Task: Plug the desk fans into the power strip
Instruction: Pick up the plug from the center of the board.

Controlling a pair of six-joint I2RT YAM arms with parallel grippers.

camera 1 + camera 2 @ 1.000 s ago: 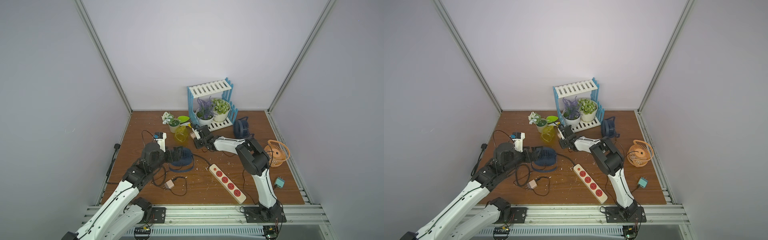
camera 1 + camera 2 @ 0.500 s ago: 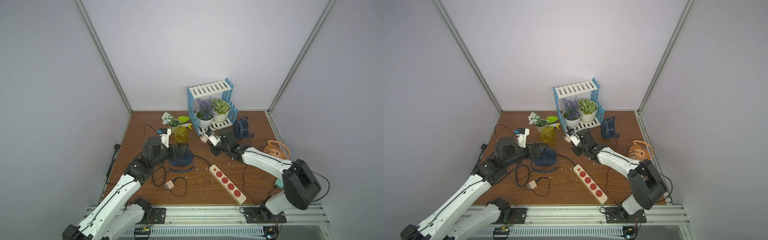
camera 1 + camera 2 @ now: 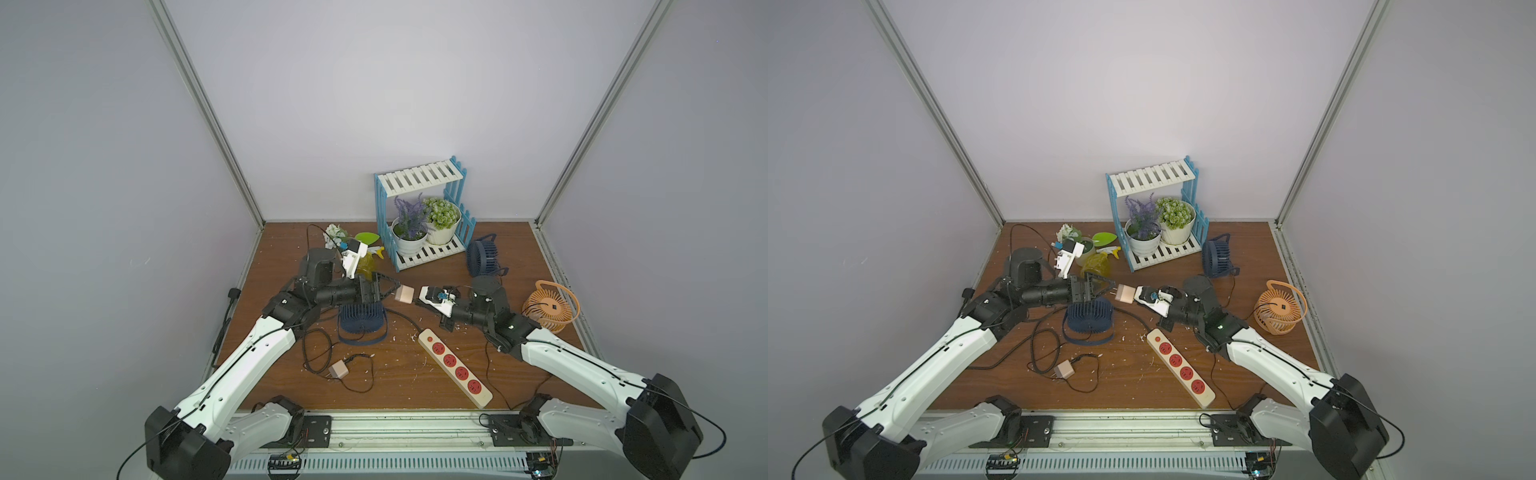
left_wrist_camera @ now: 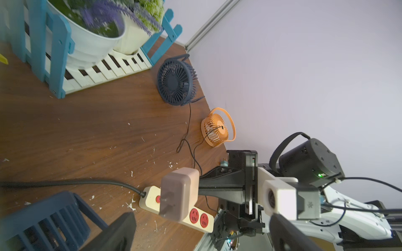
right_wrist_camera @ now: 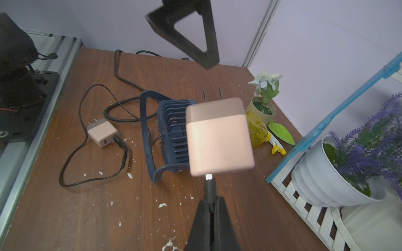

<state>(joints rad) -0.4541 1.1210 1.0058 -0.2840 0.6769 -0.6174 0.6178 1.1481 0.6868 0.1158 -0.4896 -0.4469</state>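
Note:
My right gripper [image 3: 417, 300] [image 3: 1137, 297] [image 5: 210, 203] is shut on the black cable connector of a pinkish-beige plug adapter [image 3: 404, 294] [image 3: 1124, 293] [image 5: 217, 137], held in the air with its two prongs pointing at my left gripper [image 3: 392, 288] [image 3: 1112, 286] [image 4: 202, 217]. That one stands open, its fingers just short of the adapter [image 4: 179, 194]. The cream power strip [image 3: 455, 368] [image 3: 1179, 365] [image 4: 150, 200] lies on the table below and in front. A dark blue desk fan [image 3: 359, 322] [image 3: 1090, 318] lies under the left gripper. I cannot tell which fan the held cable runs to.
A second beige adapter [image 3: 338, 369] [image 5: 101, 133] with a looped cord lies front left. An upright dark blue fan [image 3: 482, 253] [image 4: 176, 82] and an orange fan [image 3: 548, 305] [image 4: 216, 128] stand at the right. The blue-white plant shelf [image 3: 419, 216] and a yellow spray bottle [image 5: 257, 131] are behind.
The right arm has swung its elbow out to the right and brought the held adapter forward toward the table's middle. The left gripper has risen off the lying fan and moved right, up to the adapter.

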